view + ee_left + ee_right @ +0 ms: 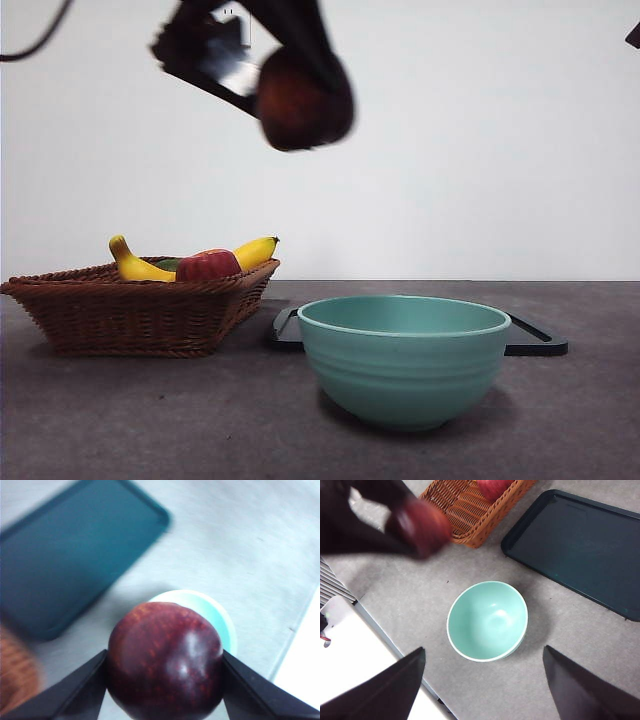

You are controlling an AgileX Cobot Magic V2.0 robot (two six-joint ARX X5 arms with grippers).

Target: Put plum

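My left gripper [300,95] is shut on the plum [165,662], a glossy dark maroon fruit, and holds it high in the air, above and left of the teal bowl [405,360]. The plum also shows in the front view [303,98] and, blurred, in the right wrist view [420,525]. In the left wrist view the bowl's rim [220,612] peeks out just behind the plum. My right gripper [485,690] is open and empty, high to the right of the bowl [487,620].
A wicker basket [140,305] at the left holds bananas [135,265] and a red apple-like fruit [208,265]. A dark flat tray [535,340] lies behind the bowl. The table's near edge [385,640] shows in the right wrist view.
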